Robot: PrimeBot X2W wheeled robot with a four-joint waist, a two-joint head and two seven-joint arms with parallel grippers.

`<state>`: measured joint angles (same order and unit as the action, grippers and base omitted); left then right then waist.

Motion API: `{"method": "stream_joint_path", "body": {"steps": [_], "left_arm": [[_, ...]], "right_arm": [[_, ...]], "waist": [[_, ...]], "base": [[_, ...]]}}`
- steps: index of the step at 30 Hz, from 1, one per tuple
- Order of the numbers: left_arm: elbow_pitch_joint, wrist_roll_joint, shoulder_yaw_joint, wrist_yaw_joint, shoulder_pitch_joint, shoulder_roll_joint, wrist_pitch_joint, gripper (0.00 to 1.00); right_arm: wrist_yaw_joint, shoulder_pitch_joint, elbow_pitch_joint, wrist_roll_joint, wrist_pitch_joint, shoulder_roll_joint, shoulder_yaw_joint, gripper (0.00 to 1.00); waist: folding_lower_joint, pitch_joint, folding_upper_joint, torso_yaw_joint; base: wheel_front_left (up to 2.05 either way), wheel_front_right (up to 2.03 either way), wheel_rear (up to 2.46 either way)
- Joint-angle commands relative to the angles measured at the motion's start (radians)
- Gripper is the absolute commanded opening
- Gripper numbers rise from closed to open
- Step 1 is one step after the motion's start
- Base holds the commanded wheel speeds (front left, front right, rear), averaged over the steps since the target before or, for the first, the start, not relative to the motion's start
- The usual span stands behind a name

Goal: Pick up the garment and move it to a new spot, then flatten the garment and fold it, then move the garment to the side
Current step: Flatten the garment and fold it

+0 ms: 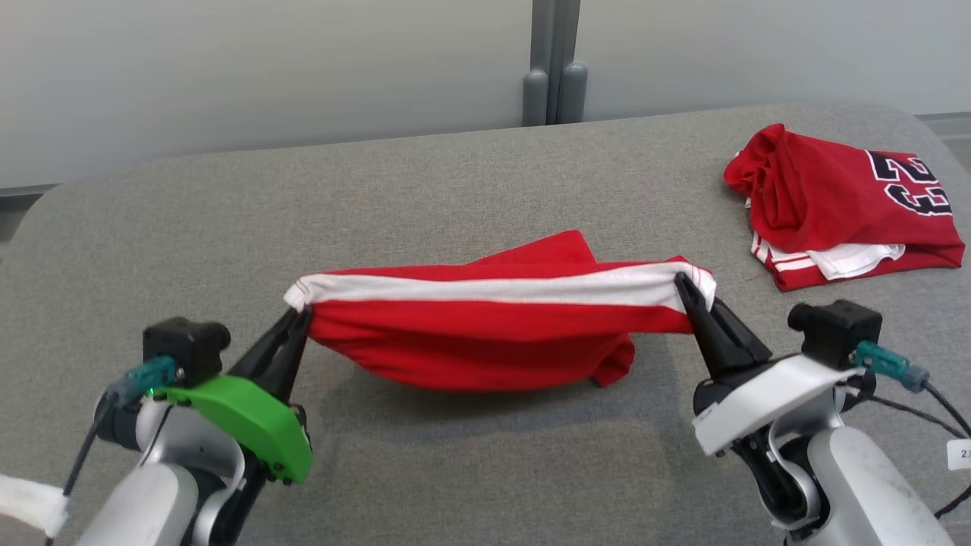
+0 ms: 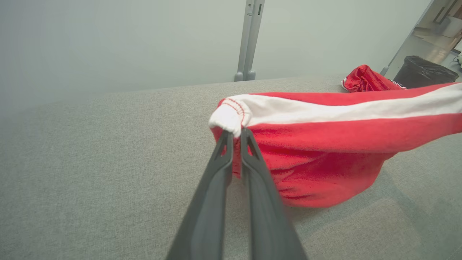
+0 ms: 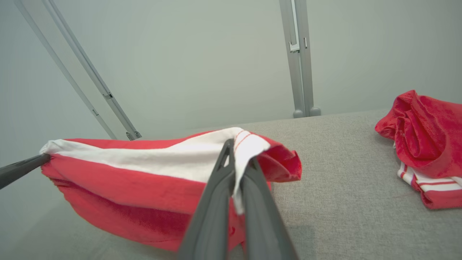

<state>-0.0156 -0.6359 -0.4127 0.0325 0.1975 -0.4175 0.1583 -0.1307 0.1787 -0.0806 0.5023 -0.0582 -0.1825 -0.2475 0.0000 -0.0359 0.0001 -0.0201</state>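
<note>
A red garment [image 1: 485,334] with a white band along its top edge hangs stretched between my two grippers, just above the grey padded table [image 1: 425,189]. My left gripper [image 1: 298,312] is shut on the garment's left end, where the white hem [image 2: 228,121] bunches over its fingertips. At the right end of the band my right gripper [image 1: 685,287] is shut on the cloth [image 3: 249,144]. The red body [image 2: 325,169] sags in a pouch below the band, its lowest fold close to the table. The left gripper's fingers [image 3: 21,168] also show at the far end in the right wrist view.
A second red jersey [image 1: 842,205] with black numbers lies loosely folded at the table's far right, seen too as the jersey [image 3: 426,144]. Grey partition posts [image 1: 554,83] stand behind the far edge. A black bin [image 2: 426,70] sits beyond the table's right side.
</note>
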Motion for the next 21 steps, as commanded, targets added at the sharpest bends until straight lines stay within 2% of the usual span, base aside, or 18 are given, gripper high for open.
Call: {"method": "stream_joint_path", "body": {"steps": [1,4,10,11,15,21], "left_arm": [[0.006,-0.009,0.001,-0.015,0.046,-0.002,0.014,0.0],[0.054,-0.007,-0.001,-0.058,0.163,-0.033,0.071,0.0],[0.235,-0.052,-0.003,-0.134,0.479,-0.014,0.157,0.0],[0.267,-0.062,-0.002,-0.141,0.541,-0.01,0.163,0.0],[0.386,-0.08,-0.012,-0.158,0.767,-0.012,0.184,0.0],[0.551,-0.056,-0.036,-0.161,1.093,-0.049,0.154,0.0]], "right_arm": [[0.0,0.036,0.007,0.01,0.007,-0.012,0.003,0.0],[0.0,0.13,-0.002,0.042,0.034,-0.019,-0.002,0.0],[0.0,0.404,-0.077,0.146,0.081,-0.062,-0.044,0.0],[0.0,0.465,-0.095,0.135,0.083,-0.088,-0.059,0.0],[0.0,0.696,-0.172,0.144,0.058,-0.132,-0.1,0.0],[0.001,1.062,-0.353,0.176,-0.016,-0.131,-0.167,0.0]], "waist": [[0.0,-0.01,-0.0001,0.001],[0.0,-0.051,-0.0001,0.006],[0.0,-0.185,-0.0001,0.018],[0.0,-0.213,-0.0001,0.021],[0.0,-0.339,-0.0001,0.038],[0.0,-0.495,-0.0001,0.094]], "base": [[0.0,0.0,0.0],[0.0,0.0,0.0],[0.0,0.0,0.0],[0.0,0.0,0.0],[0.0,0.0,0.0],[0.0,0.0,0.0]]}}
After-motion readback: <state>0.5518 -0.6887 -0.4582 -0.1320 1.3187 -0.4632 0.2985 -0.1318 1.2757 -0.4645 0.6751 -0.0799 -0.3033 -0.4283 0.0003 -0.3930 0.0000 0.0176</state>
